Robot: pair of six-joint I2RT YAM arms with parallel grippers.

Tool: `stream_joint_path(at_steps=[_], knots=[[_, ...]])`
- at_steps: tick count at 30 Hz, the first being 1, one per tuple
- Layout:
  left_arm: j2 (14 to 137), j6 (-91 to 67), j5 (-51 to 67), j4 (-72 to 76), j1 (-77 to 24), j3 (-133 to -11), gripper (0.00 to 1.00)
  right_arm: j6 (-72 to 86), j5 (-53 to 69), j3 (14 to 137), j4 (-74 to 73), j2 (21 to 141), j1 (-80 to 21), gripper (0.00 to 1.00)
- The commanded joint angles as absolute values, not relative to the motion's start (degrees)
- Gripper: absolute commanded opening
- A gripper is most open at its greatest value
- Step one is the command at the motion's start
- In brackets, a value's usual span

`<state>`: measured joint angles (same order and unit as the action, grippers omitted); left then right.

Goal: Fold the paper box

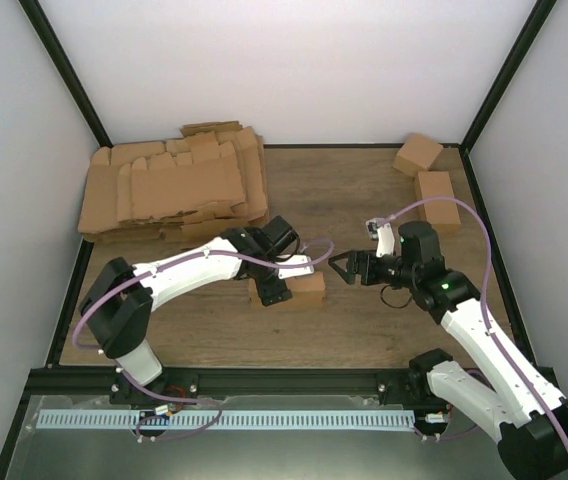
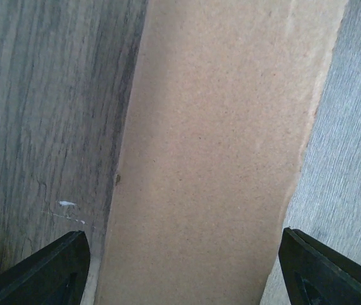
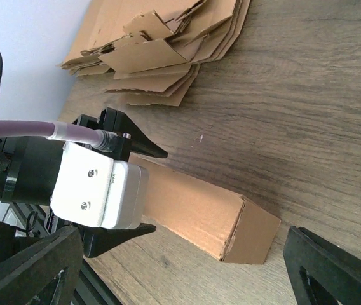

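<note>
The paper box is a closed brown oblong lying on its side at the middle of the table. My left gripper comes down over its left end, open, one finger on each side of the box and a thin gap at each edge. In the right wrist view, that left gripper straddles the box, whose closed right end faces the camera. My right gripper hovers just right of that end, open and holding nothing, its fingers spread wide.
A big pile of flat cardboard blanks fills the back left corner. Two finished small boxes lie at the back right. Black frame rails border the wooden table.
</note>
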<state>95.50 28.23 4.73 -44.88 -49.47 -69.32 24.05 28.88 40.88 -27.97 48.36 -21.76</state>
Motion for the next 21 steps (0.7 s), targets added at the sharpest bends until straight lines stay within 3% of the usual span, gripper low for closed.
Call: stream_joint_path(at_steps=[1, 11, 21], knots=[[96.0, 29.6, 5.1, -45.8, -49.5, -70.8, 0.82, 24.1, 29.1, 41.1, -27.7, 47.8, -21.5, 0.90], [96.9, 28.5, 4.2, -47.0, -49.7, -72.5, 0.58, 24.2, 28.7, 41.0, -28.5, 47.2, -21.4, 0.90], [89.0, 25.4, -0.3, -46.8, -50.6, -71.2, 0.57, 24.3, 27.6, 43.6, -30.9, 46.8, -21.5, 0.90]])
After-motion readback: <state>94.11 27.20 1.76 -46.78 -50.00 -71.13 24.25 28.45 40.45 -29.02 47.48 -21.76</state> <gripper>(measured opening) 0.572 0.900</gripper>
